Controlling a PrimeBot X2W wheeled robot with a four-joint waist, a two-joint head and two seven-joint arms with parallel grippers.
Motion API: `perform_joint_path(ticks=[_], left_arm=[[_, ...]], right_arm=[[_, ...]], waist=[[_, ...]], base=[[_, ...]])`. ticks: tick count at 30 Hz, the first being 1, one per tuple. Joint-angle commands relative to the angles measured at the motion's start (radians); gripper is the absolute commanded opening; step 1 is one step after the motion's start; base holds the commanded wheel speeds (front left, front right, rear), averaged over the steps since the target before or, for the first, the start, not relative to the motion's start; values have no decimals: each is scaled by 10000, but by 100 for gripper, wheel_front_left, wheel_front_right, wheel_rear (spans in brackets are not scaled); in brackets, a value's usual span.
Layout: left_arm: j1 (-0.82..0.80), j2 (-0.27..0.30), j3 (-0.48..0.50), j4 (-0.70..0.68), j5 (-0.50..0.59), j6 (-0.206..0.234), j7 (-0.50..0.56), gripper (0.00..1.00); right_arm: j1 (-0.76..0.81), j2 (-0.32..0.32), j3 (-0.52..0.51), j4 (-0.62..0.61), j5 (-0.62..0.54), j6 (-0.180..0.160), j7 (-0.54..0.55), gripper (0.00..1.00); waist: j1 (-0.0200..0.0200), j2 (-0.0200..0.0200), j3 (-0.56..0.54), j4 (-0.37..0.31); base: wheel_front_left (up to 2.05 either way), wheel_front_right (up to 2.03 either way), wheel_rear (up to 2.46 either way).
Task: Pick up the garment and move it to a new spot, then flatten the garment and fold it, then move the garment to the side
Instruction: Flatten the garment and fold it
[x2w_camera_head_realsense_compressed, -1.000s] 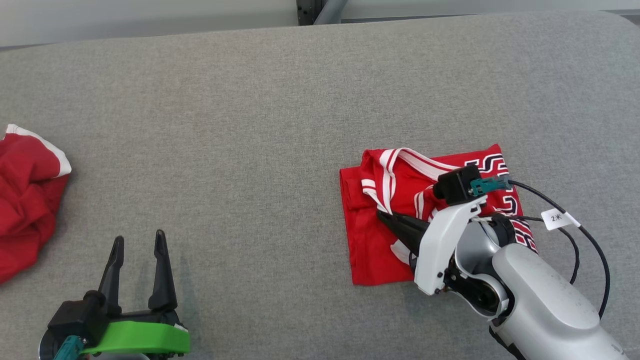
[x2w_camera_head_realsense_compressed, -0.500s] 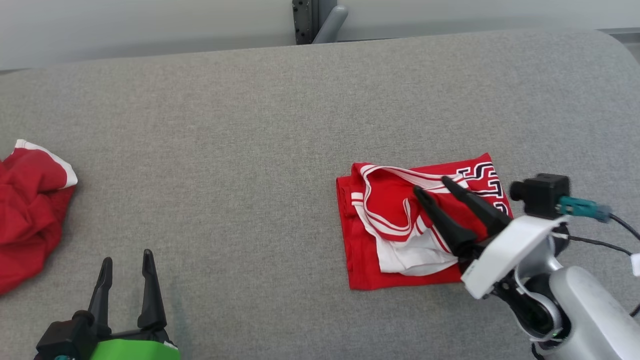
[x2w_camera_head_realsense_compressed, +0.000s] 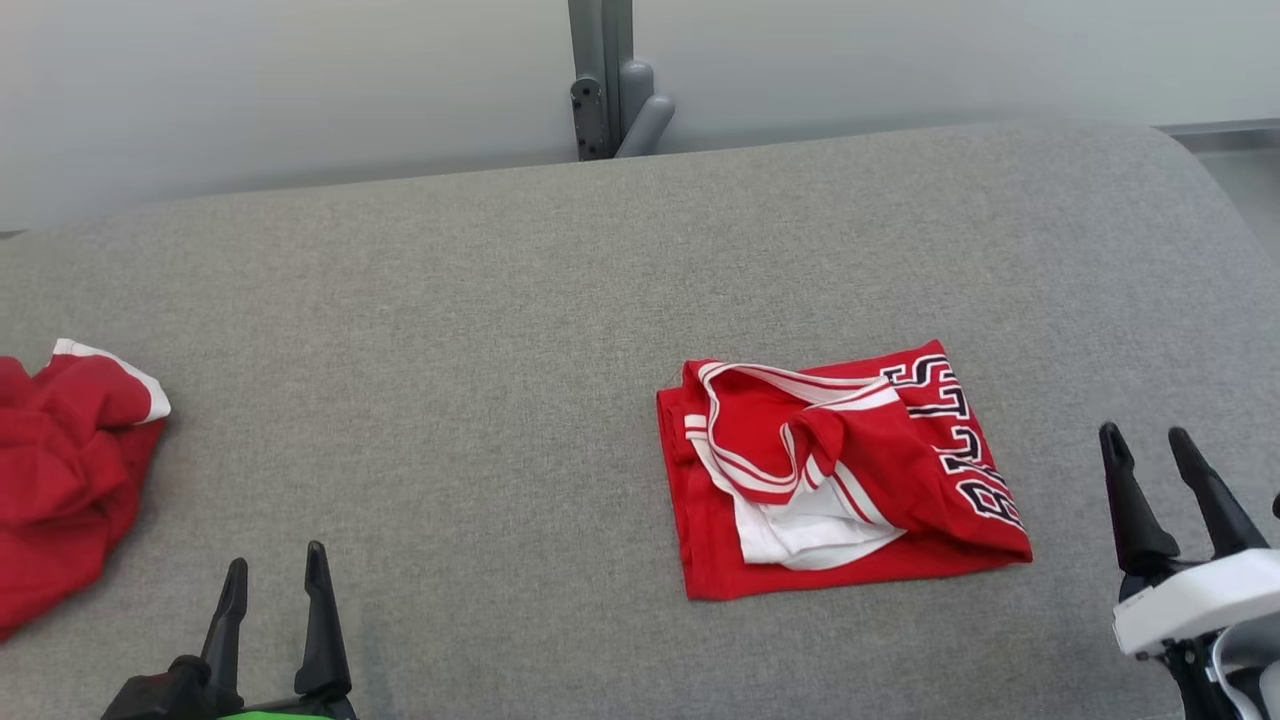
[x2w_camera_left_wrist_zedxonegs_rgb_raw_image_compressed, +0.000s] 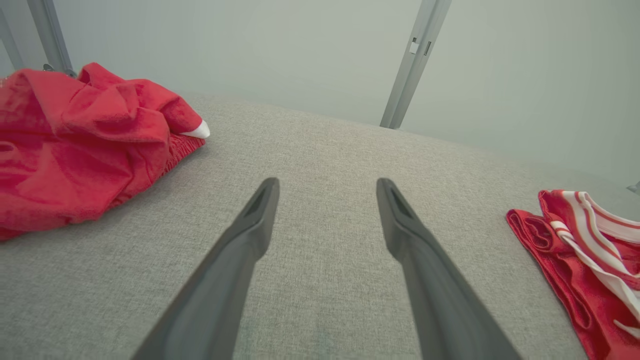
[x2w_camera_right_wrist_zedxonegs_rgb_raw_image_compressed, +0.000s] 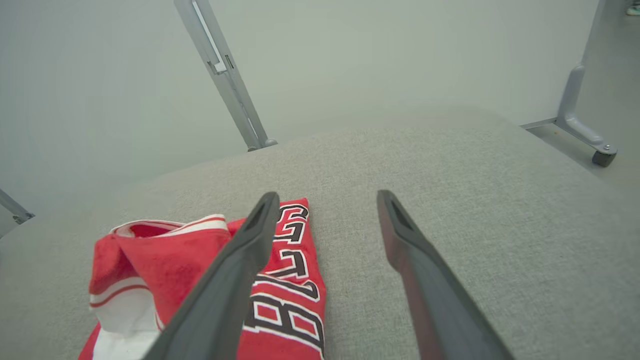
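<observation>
Grey table cover (x2w_camera_head_realsense_compressed: 450, 330) — woven cloth, matt and slightly coarse. Folded garment (x2w_camera_head_realsense_compressed: 880, 470), centre right: smooth red fabric. Crumpled red cloth (x2w_camera_head_realsense_compressed: 60, 480), left edge, looks fuzzier. Upper-centre post (x2w_camera_head_realsense_compressed: 600, 60) — dull metal.

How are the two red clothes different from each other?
The jersey is folded into a rough rectangle; the left garment lies crumpled in a heap. The jersey shows black letters; the left garment shows none. Both are red with white trim, lying on the grey surface.
</observation>
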Motion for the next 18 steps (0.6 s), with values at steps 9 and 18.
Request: perform_joint_path(ticks=[9,18], left_arm=[[384,27,-162,-62,-252,209,1,100],[-568,28,-474,-293,33,141,1,100]], right_arm=[[-384,218,113,2098,-489,2,-640,0],[-3159,200,1556,3951,-685,2,-829,0]], waist=[[0,0,-550,32],[0,0,1000,23]], base=[[0,0,0],[0,0,0]])
